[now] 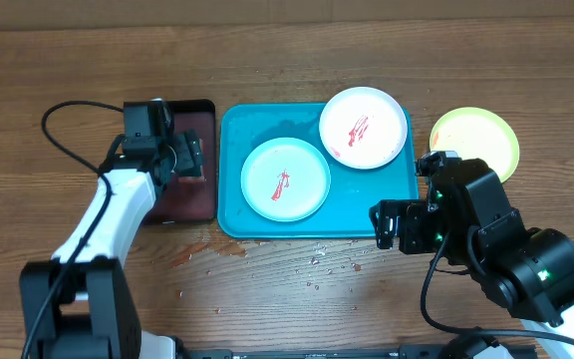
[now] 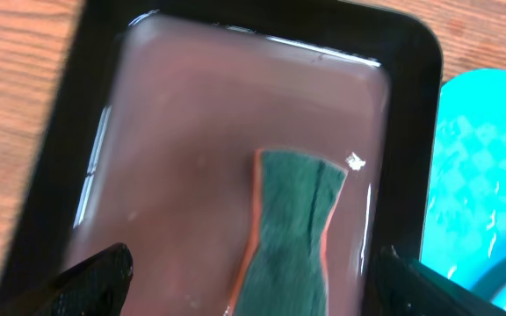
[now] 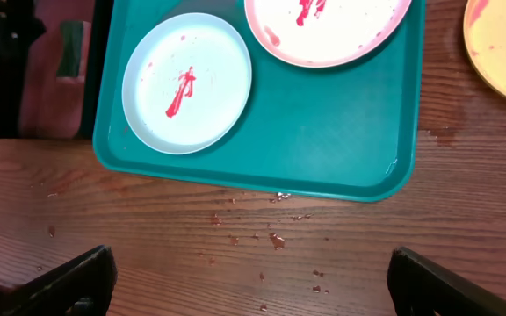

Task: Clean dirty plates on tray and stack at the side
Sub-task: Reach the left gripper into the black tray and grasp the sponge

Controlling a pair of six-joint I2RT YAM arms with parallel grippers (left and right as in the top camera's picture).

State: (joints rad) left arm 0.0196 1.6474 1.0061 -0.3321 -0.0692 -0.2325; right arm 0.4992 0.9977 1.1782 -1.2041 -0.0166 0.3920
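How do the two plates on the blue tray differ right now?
The mint plate lies wholly inside the tray, in its left half. The white plate sits at the far right corner, overlapping the rim. The mint plate carries one central red streak, while the white plate has a central streak plus a smear near its edge. Both are round, similar in size and not yet wiped.

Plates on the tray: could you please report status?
Left gripper open above sponge; right gripper open, empty. Mint plate, white plate smeared on tray. Nothing blocking.
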